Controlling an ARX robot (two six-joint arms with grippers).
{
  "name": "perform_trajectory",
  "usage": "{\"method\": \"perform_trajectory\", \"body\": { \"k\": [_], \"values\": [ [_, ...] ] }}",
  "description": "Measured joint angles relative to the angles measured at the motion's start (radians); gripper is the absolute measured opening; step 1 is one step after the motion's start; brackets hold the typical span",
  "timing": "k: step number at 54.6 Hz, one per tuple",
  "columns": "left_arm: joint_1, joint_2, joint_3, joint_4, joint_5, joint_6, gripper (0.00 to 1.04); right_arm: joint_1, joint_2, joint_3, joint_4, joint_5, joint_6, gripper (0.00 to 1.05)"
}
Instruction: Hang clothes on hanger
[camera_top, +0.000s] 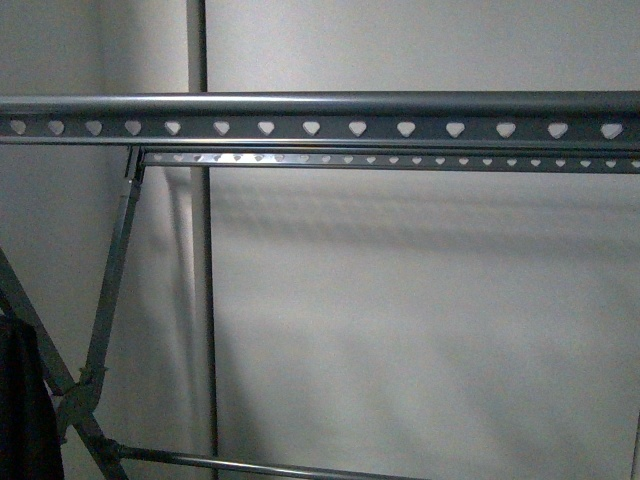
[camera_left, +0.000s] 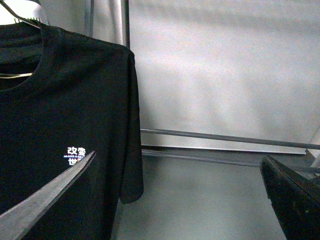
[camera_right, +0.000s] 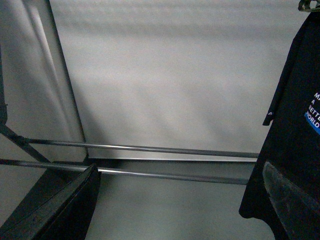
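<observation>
Black T-shirt (camera_left: 65, 115) hangs on a wire hanger (camera_right: 308, 5) beside the grey rack (camera_top: 320, 128), seemingly hung. Left claw (camera_left: 178, 159) and right claw (camera_right: 180, 169) gape wide, empty; only pulling clear appears left.

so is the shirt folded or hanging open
Hanging open, not folded: the shirt drapes flat from a wire hanger in its collar, sleeve straight down. What the hanger hooks onto is out of view.
</observation>
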Motion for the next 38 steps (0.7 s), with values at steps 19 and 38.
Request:
{"method": "perform_trajectory", "body": {
  "k": [19,38],
  "values": [
    [0.0,0.0,0.0,0.0,0.0,0.0,0.98,0.0,0.0,0.0,0.0,0.0,0.0,0.97],
    [-0.037,1.146,0.615,0.35,-0.278,-0.357,0.98,0.0,0.0,0.0,0.0,0.0,0.0,0.97]
  ]
}}
